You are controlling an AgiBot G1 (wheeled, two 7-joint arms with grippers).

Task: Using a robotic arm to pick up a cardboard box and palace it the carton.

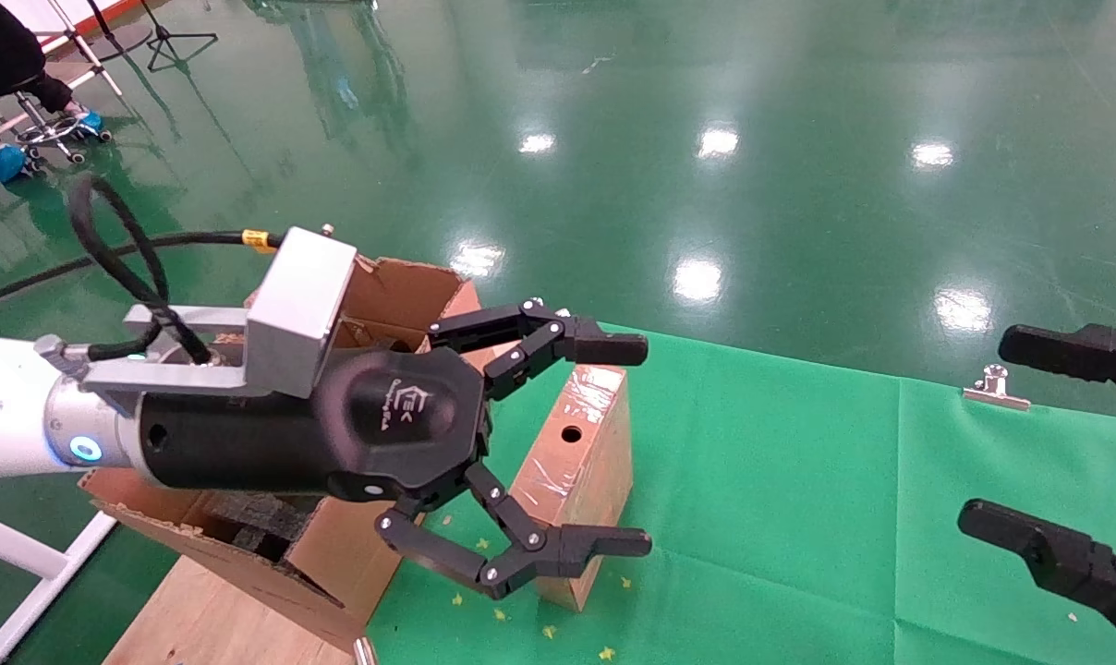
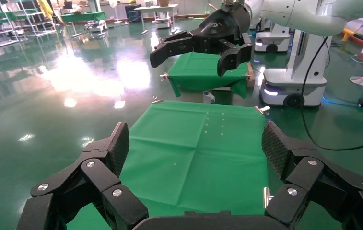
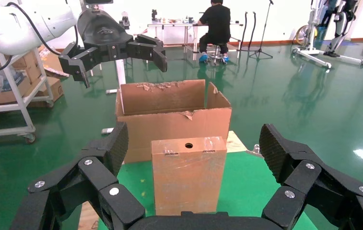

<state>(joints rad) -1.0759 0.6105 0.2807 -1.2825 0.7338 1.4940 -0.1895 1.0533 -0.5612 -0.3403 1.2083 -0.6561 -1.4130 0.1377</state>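
The cardboard box (image 1: 576, 462), narrow, brown and taped with a round hole, stands upright on the green cloth (image 1: 798, 480) beside the carton (image 1: 401, 296). The carton's flaps are torn and black foam (image 1: 253, 522) shows inside it. The white left arm's gripper (image 1: 618, 446) is open and empty. In the right wrist view it (image 3: 117, 45) hangs high above the carton (image 3: 169, 115). My right gripper (image 1: 985, 430) is open and empty at the table's right, facing the box (image 3: 189, 177) from a distance. The box is out of the left wrist view.
A metal clip (image 1: 995, 388) holds the cloth at the table's far edge. A person (image 3: 216, 24) sits at a desk far behind the carton. A white cart (image 3: 6, 96) stands beyond the carton's side. Another robot base (image 2: 292, 81) stands past the right gripper (image 2: 198, 45).
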